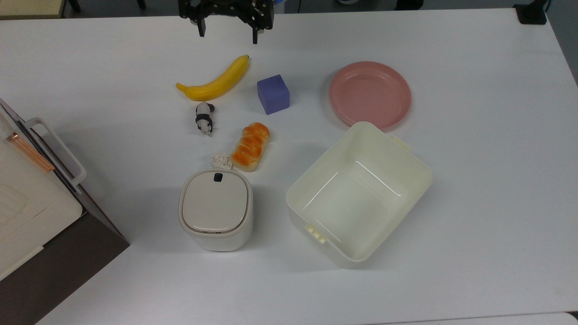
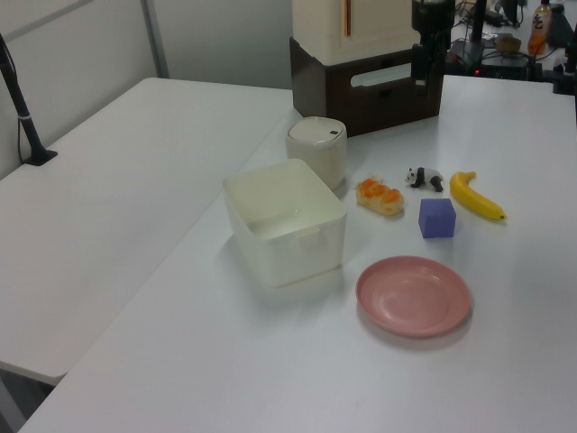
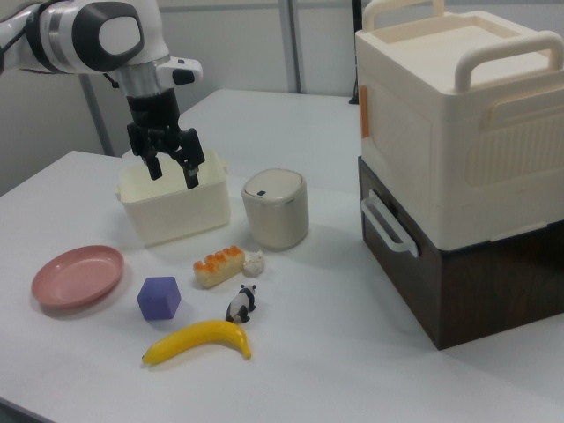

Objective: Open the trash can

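Trash can [image 1: 216,210], lid shut, sits on the table [image 1: 474,135] well away from the raised pincer [image 1: 227,35], beyond the banana [image 1: 213,81] and bread [image 1: 250,146]. Pincer fingers apart, empty. Best approach: descend onto the dark button [image 1: 218,177], pressing straight down.

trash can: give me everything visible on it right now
The trash can is a small off-white bin, plastic by the look, with a rounded-square body. Its flat beige lid is shut, with a small dark button at the edge facing the bread. It stands upright on the white table, beside the cream tub; whether it touches the crumpled white scrap can't be told.
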Tool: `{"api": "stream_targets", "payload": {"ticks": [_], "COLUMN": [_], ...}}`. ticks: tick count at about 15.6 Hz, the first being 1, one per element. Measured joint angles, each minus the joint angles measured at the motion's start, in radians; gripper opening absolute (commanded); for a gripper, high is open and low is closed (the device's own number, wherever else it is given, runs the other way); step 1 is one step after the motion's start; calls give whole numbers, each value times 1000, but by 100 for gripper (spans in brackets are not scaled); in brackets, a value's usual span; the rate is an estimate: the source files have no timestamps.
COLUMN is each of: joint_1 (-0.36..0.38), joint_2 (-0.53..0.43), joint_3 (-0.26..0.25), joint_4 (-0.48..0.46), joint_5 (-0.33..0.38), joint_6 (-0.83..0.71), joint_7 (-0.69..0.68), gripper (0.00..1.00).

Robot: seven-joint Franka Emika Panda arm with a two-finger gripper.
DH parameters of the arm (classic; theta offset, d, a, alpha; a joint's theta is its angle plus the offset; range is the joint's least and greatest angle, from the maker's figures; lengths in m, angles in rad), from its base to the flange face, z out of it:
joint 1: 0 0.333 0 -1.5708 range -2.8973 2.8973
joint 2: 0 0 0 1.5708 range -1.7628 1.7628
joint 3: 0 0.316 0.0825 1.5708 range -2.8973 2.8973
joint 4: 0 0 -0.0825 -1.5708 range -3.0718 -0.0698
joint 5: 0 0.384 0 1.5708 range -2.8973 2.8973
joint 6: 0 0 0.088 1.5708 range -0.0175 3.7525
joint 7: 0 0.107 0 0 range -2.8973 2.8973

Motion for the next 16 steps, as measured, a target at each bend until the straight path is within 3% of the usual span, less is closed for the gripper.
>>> {"api": "stream_targets", "payload": {"ticks": [4,9,10,11,12,13,14,15,16], "joint_1": [0,0,0,0,0,0,0,0,0], "joint_2": [0,0,0,0,0,0,0,0,0], "joint_3": [0,0,0,0,0,0,0,0,0], "joint_4": [0,0,0,0,0,0,0,0,0], "joint_5": [0,0,0,0,0,0,0,0,0], "joint_6": [0,0,0,0,0,0,0,0,0], "joint_7": [-11,-119,-121,-125,-129,-130,-132,-132,-133], "gripper": [100,100,94,73,42,26,21,6,0]}}
